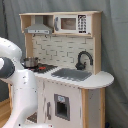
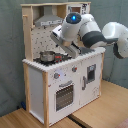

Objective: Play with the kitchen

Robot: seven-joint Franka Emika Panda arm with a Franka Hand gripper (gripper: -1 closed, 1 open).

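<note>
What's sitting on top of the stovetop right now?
A small metal pot sits on the stovetop. In the first exterior view the arm covers the stovetop's near part.

We find the working recess of the kitchen (image 1: 60, 60) bounded above by the range hood (image 1: 38, 29) and the microwave (image 1: 72, 23), and behind by the tiled back wall (image 1: 60, 49). In the first exterior view, the black faucet (image 1: 83, 59) rises beside the sink (image 1: 71, 74), and a small pot (image 1: 30, 62) occupies the stovetop corner. The counter end at the first exterior view's right lies bare. In the second exterior view, we see the arm (image 2: 92, 34) spanning the recess above the countertop, blocking access there
</note>
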